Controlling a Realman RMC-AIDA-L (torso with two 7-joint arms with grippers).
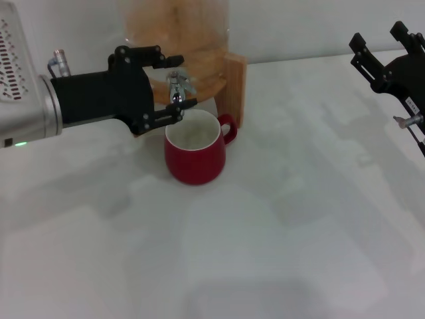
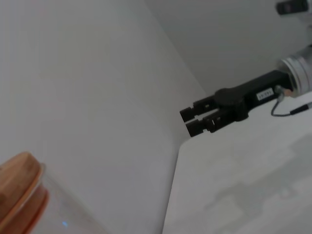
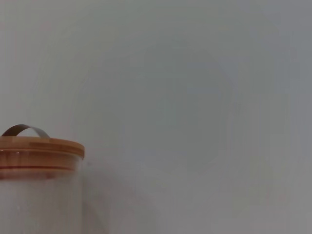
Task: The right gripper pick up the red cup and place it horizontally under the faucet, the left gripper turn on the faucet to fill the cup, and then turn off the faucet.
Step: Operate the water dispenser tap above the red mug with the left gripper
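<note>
The red cup (image 1: 194,156) stands upright on the white table, its white inside showing, directly below the faucet (image 1: 177,85). My left gripper (image 1: 171,88) reaches in from the left and grips the chrome spigot, one finger above its lever and one below its spout. My right gripper (image 1: 377,34) hangs at the far right edge, well away from the cup, open and holding nothing. It also shows in the left wrist view as the right gripper (image 2: 191,121) above the table's edge.
The drink dispenser's glass jar (image 1: 179,26) sits on a wooden frame (image 1: 234,83) behind the cup. Its wooden lid (image 2: 19,187) (image 3: 41,146) shows in both wrist views. White table (image 1: 265,252) spreads in front and to the right.
</note>
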